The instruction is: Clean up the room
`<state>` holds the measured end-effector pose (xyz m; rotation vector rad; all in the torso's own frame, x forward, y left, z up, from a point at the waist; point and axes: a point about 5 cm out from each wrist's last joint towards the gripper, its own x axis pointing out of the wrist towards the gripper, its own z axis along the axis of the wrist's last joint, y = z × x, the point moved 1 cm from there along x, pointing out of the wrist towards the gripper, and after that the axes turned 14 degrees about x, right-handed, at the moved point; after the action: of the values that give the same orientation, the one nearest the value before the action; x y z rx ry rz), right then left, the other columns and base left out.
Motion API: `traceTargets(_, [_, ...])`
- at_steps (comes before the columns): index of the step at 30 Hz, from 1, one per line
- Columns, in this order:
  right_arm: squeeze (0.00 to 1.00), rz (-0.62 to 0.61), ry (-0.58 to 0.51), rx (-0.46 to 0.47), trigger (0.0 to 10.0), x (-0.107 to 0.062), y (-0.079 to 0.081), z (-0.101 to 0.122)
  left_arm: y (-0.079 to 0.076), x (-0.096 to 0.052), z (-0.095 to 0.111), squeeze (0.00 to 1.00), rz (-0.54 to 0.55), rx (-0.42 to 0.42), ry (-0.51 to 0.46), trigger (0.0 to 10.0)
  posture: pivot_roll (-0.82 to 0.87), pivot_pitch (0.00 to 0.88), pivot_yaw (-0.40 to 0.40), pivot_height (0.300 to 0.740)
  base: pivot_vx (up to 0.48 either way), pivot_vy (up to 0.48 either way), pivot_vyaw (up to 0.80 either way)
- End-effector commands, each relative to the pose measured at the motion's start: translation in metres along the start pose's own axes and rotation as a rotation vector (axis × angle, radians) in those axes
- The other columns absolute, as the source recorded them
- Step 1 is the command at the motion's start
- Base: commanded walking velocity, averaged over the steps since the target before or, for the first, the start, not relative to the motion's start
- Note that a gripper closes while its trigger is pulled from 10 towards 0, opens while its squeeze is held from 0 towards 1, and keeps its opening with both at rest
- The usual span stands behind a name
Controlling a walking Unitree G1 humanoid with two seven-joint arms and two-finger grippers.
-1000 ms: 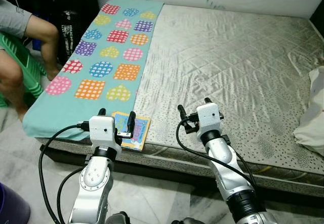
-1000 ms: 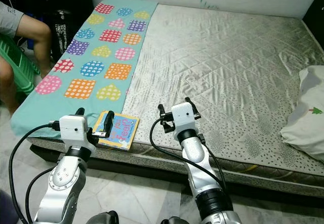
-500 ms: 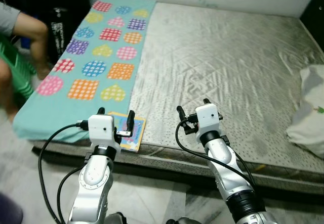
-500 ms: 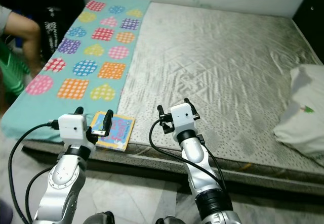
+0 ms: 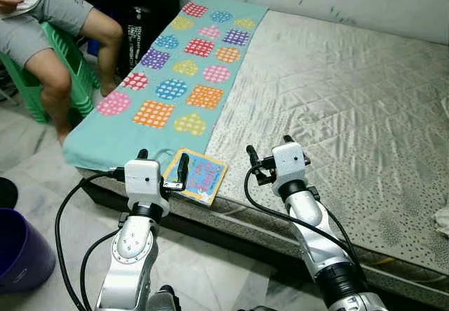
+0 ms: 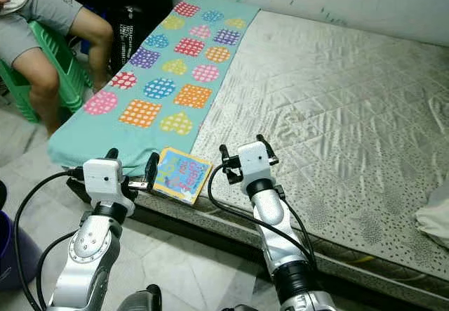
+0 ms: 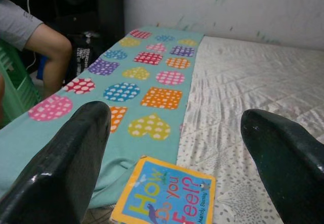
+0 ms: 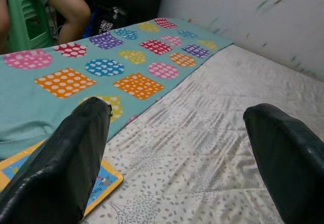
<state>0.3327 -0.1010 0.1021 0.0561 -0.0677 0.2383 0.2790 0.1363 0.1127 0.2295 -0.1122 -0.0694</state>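
Left eye view: the whole picture has slid since a moment ago, so the robot's whole body has turned, not the things. Now the person (image 5: 42, 30) on the green chair (image 5: 66, 72) fills more of the upper left of the frame, and a purple bin (image 5: 24, 251) shows at the lower left. The white pillow (image 5: 442, 221) is almost out of the frame at the right edge. The book (image 5: 198, 176) has not moved on the bed (image 5: 337, 93). The two arms are held up just as they were.

This looks like the robot lining itself up with the book, which seems to be the thing to tidy away. The pick-up has not begun.

The book lies flat near the front edge of the bed, in the lower middle of the frame, just beside the corner of the teal blanket (image 5: 168, 93) with its dotted hearts and squares. It is thin, with a yellow border, a blue cover, and big letters that say "How Do You Feel?".

The left claw (image 5: 163, 169) is wide open and holds nothing. It sits right in front of the book, near its left side. The right claw (image 5: 269, 158) is also wide open and holds nothing. It hangs over the bare grey mattress, to the right of the book.
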Motion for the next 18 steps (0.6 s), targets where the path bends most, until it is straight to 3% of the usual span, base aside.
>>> traceTargets(1, [0.0,0.002,0.008,0.007,10.0,-0.001,0.0002,-0.0021,0.0001,-0.0009,-0.0032,0.0,0.0,0.005,0.013,10.0,0.06,0.135,-0.06,0.731,0.0,0.0,0.0])
traceTargets(12, [0.0,0.002,0.007,0.002,10.0,-0.0006,0.0002,-0.0022,-0.0002,-0.0003,-0.0031,0.0,-0.006,0.007,0.014,10.0,0.06,0.132,-0.058,0.731,0.0,0.0,0.0])
traceTargets(18, [0.0,0.001,0.008,0.003,10.0,-0.0004,0.0002,-0.0024,-0.0005,0.0004,-0.003,0.0,-0.008,0.006,0.013,10.0,0.06,0.131,-0.058,0.731,0.0,-0.314,0.0])
